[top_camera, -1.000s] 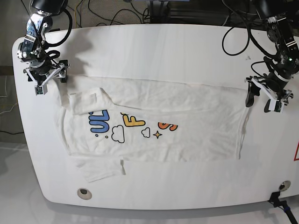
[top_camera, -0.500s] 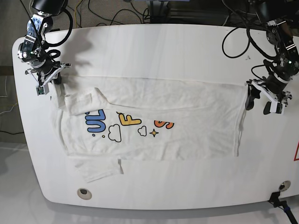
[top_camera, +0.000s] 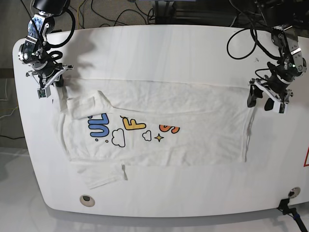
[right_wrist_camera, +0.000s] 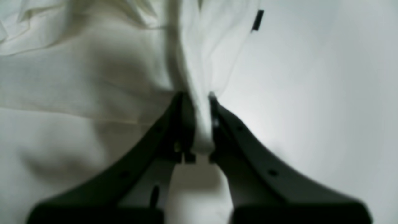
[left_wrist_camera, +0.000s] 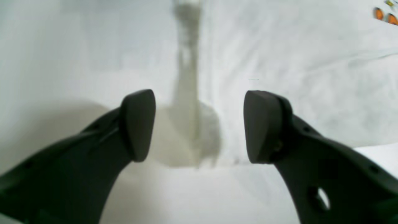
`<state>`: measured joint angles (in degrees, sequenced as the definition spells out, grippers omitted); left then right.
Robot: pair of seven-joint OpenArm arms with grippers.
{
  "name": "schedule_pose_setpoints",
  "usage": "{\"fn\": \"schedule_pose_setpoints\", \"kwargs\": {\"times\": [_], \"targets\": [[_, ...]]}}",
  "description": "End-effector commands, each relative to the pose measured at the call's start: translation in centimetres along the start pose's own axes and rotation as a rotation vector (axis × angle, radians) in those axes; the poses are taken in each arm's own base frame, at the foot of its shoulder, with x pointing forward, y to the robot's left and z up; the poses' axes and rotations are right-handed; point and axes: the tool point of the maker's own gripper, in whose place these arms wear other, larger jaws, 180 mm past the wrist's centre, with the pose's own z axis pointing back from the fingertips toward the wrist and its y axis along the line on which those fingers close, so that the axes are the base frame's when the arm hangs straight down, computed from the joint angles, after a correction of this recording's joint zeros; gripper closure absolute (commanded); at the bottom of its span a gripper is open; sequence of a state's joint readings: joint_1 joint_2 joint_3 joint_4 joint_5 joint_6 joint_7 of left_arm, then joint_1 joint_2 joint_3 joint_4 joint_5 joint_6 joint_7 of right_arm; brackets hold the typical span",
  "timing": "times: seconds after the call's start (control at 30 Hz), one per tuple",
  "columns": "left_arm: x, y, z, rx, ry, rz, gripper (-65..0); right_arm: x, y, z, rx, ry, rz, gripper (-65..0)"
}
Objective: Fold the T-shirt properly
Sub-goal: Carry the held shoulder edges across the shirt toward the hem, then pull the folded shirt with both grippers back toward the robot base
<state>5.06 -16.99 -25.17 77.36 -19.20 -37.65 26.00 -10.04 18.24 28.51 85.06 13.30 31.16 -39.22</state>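
Base view shows the large white printed cotton T-shirt (top_camera: 154, 128) half-folded lengthwise on the white counter (top_camera: 159, 48), right hand (right_wrist_camera: 201, 124) pinching its sleeve-end corner, left hand (left_wrist_camera: 199, 124) spread wide and empty at the hem (presumably poised to match that grip).

t-shirt (top_camera: 159, 116) lettering partly folded under, wrist views blurred

1. A white table (top_camera: 159, 48) with rounded corners fills most of the base view.
2. A small round dark fitting (top_camera: 86, 198) sits near its front left corner.
3. Black cables (top_camera: 111, 17) lie tangled on the floor behind its far edge.
4. A red-and-white marking (top_camera: 306, 159) shows at the right edge.
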Motion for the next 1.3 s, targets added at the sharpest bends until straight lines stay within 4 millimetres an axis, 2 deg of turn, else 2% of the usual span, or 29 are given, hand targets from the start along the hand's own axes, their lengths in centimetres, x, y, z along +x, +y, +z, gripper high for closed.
{"fn": "schedule_pose_setpoints", "kwargs": {"times": [0.0,0.27,0.33,0.4,0.47,0.57,0.7,0.8,0.87,0.93,1.0,1.1,1.27], "targets": [[0.6,0.9,0.3,0.014,-0.022,0.005,-42.0,1.1,-0.5,0.3,-0.011,-0.029,0.011,0.0],[-1.8,1.1,-0.1,0.010,0.031,0.047,-42.0,1.0,-0.3,0.3,-0.008,-0.029,0.008,0.0],[-2.0,0.2,-0.5,-0.013,0.044,0.035,-41.2,1.0,-0.3,0.3,-0.008,-0.030,0.009,0.0],[-2.5,-1.0,-1.1,-0.049,0.067,0.015,-34.4,1.1,-0.3,0.3,-0.008,-0.032,0.009,0.0],[-2.8,-1.7,-1.3,-0.065,0.080,0.004,-23.5,1.1,-0.3,0.3,-0.008,-0.032,0.009,0.0],[-3.4,-1.6,-1.4,-0.054,0.107,-0.028,-6.9,1.1,-0.3,0.3,-0.008,-0.033,0.010,0.0],[-3.6,-1.5,-1.3,-0.049,0.112,-0.025,0.0,0.8,-0.3,0.4,-0.007,-0.024,0.009,0.0],[-4.3,-1.3,-0.9,-0.045,0.128,-0.028,0.0,0.5,-0.1,0.7,-0.008,-0.021,0.018,0.0],[-5.2,-1.2,-0.3,-0.043,0.148,-0.027,0.0,-0.2,0.9,0.9,0.005,-0.018,0.013,0.0],[-6.3,-0.3,0.7,-0.029,0.185,-0.046,0.0,-0.1,1.7,1.7,0.009,-0.032,0.032,0.0],[-7.2,-0.4,1.2,-0.032,0.206,-0.044,0.0,-0.9,2.8,2.2,0.018,-0.027,0.033,0.0],[-8.9,-0.6,2.1,-0.035,0.241,-0.042,0.0,-3.1,4.1,2.5,0.036,0.008,0.012,0.0],[-10.3,-1.3,4.6,-0.045,0.281,-0.097,0.0,-6.8,4.5,3.7,0.045,0.086,0.005,0.0]]}}
